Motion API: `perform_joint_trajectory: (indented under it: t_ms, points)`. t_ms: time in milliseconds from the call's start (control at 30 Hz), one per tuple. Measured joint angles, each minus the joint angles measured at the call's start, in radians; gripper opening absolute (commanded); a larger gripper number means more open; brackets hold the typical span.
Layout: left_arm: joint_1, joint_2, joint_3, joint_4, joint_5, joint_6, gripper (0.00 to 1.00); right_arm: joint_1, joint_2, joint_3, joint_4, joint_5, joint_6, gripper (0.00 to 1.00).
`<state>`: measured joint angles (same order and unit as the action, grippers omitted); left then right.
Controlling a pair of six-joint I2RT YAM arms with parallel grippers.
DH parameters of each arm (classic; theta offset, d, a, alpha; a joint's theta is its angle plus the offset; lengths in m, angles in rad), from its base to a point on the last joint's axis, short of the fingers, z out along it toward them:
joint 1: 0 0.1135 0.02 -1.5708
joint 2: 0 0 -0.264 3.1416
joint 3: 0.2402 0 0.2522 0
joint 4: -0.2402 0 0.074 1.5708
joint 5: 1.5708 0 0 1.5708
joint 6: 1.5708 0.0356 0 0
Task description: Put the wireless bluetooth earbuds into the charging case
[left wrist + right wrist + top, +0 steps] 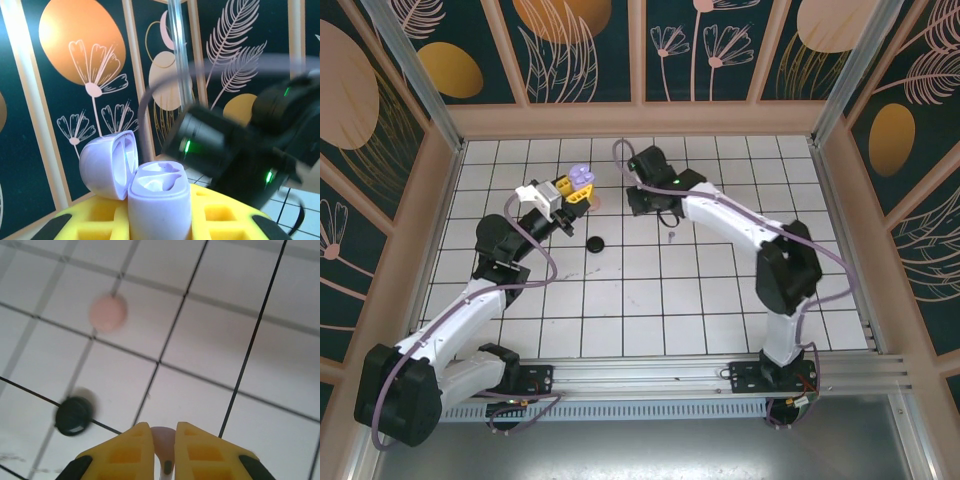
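My right claw [163, 431] pinches the tiny pale pink earbud [162, 441] by its head; light, slippery, I judge; my left claw [160, 217] clamps the open lilac charging case [159, 197].

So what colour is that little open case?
The case is lilac, clearest in the left wrist view.

Open tiled floor [225, 340] is stretching ahead and right of the right gripper [163, 429], whose fingers are pinching a pink earbud [161, 437]; a pink disc [107, 313] and a black disc [74, 415] are lying ahead to their left. Just beyond the fingers of the left gripper [159, 222], which is clamping the open lilac charging case [155, 192], the right arm [240, 150] is looming to the right.
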<state>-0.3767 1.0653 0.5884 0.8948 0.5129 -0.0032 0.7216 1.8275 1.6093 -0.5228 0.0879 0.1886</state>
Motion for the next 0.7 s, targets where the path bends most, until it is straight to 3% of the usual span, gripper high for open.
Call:
perform_joint_trajectory:
  t_ms: [333, 700]
  points:
    - [0.0, 0.082, 0.003, 0.101, 0.072, 0.041, 0.0, 0.0, -0.302, -0.01, 0.135, -0.016, -0.049, 0.14]
    - [-0.026, 0.183, 0.088, 0.127, 0.135, 0.045, 0.0, 0.0, -0.489, -0.15, 0.366, -0.288, -0.102, 0.15]
